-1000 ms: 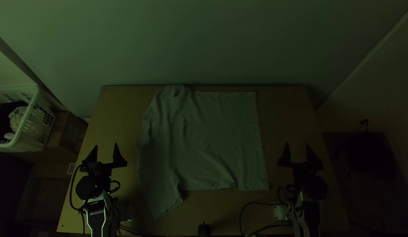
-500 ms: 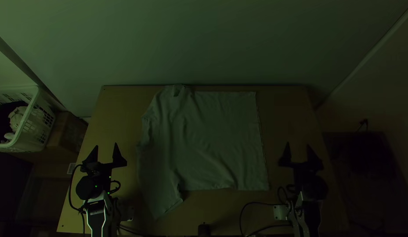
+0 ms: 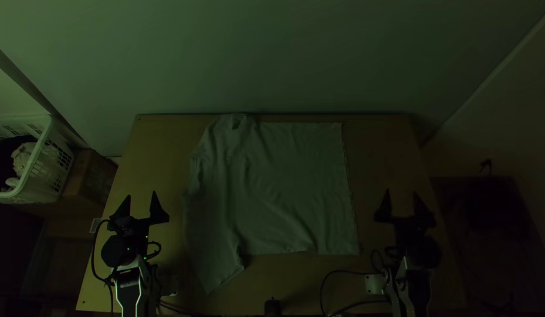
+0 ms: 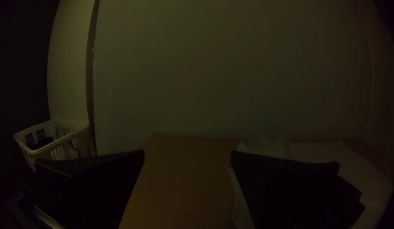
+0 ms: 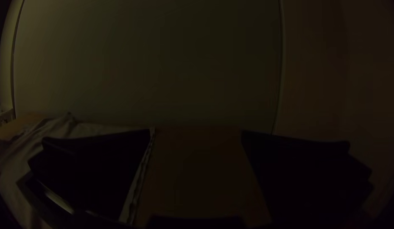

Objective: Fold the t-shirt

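Note:
In the top view the pale t-shirt lies spread on the table, its hem edge toward the right and one sleeve angled toward the near edge at left. Left of the shirt, my left gripper stands open and apart from it; the left wrist view has that gripper with its fingers wide and nothing between. My right gripper is open to the right of the hem, not touching the cloth. In the right wrist view, bare wood lies between the fingers of this gripper, with the shirt beyond one finger.
A white laundry basket with clothes stands off the table's left side, beside a cardboard box. Cables run near each arm's base. A small dark object sits at the table's near edge. The wall rises behind the far edge.
My right gripper has shifted slightly to the right in the top view. The left gripper and the t-shirt look unmoved.

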